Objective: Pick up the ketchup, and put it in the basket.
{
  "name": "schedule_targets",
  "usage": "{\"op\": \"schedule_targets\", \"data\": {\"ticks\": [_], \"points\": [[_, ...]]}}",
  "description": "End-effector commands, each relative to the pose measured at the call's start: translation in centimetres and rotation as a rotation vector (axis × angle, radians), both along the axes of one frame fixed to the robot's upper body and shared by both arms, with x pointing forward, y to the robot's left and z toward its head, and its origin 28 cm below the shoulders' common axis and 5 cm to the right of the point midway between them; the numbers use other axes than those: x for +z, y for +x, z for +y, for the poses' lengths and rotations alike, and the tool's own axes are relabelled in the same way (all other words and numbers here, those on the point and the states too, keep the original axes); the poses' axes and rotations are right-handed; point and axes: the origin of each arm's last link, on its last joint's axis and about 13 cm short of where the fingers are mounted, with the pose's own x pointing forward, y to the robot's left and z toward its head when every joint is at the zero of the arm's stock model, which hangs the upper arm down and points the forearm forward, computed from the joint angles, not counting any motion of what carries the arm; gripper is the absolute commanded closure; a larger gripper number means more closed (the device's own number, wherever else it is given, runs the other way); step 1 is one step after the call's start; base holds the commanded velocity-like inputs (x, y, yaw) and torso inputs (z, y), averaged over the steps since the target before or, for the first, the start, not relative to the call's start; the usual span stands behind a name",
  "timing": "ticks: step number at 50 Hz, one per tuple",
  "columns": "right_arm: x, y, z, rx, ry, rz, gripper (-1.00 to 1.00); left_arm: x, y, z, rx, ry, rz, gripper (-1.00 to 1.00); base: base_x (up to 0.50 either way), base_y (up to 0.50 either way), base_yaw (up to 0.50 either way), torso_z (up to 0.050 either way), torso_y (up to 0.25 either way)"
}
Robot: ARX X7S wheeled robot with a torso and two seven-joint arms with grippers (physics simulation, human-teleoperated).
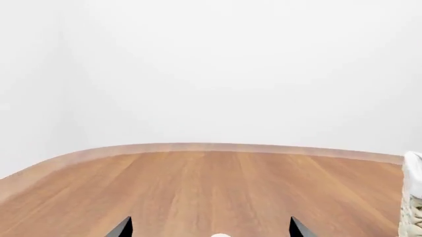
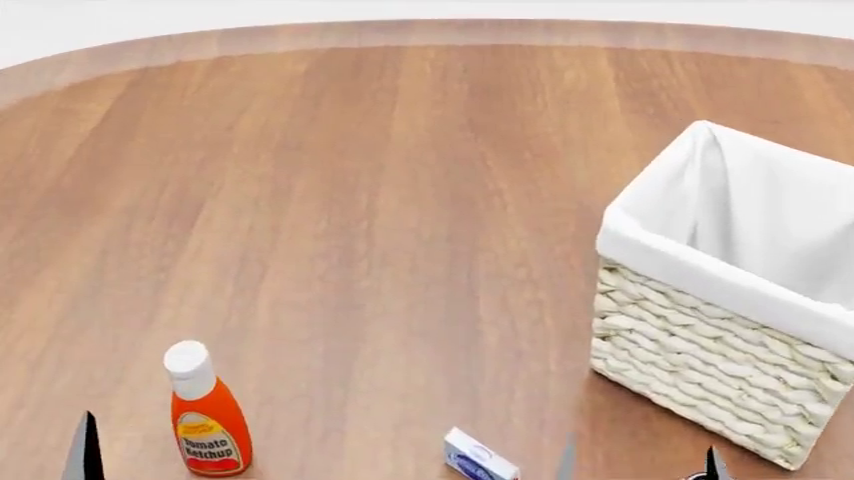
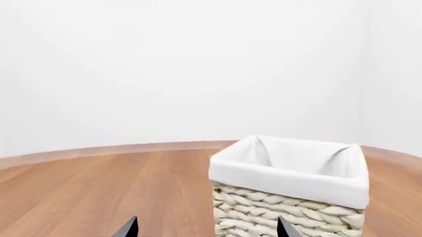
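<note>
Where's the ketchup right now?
In the head view the ketchup stands upright near the table's front left, left of a small blue-white box, apart from the basket.

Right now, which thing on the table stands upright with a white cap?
The ketchup: an orange-red bottle standing upright. The small blue-white box is capless, and the basket is wicker.

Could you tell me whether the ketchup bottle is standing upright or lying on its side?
Upright: in the head view the ketchup stands on its base on the table, white cap on top, label readable.
</note>
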Motion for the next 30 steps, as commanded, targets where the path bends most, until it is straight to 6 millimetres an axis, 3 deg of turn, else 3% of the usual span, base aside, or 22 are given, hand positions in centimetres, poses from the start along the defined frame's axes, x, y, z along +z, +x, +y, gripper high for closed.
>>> {"op": "schedule_targets", "data": {"ticks": [1,8,19,30], "points": [[0.2,0.0,-0.2,-0.002,0.034,0.017,-1.00,0.3,-0.1,0.1,0.003,-0.004,-0.010,-1.00,0.50,0.00,0.00,0.000,0.000],[0.3,-0.2,-0.3,-0.018,0.043,-0.001,-1.00,0.3,-0.2,0.2,0.006,-0.005,-0.012,-1.00,0.50,0.00,0.00,0.000,0.000],[0.6,-0.7,-0.7,-0.022,0.062,-0.021,-1.00,0.8,-0.8,0.4,0.007,-0.024,-0.024,-1.00,0.04,0.00,0.00,0.000,0.000],[0.4,-0.4,-0.7,-0.041,0.022,0.001,-1.00,1.5,-1.5,0.6,-0.025,-0.079,-0.026,-1.00,0.50,0.00,0.00,0.000,0.000]]}}
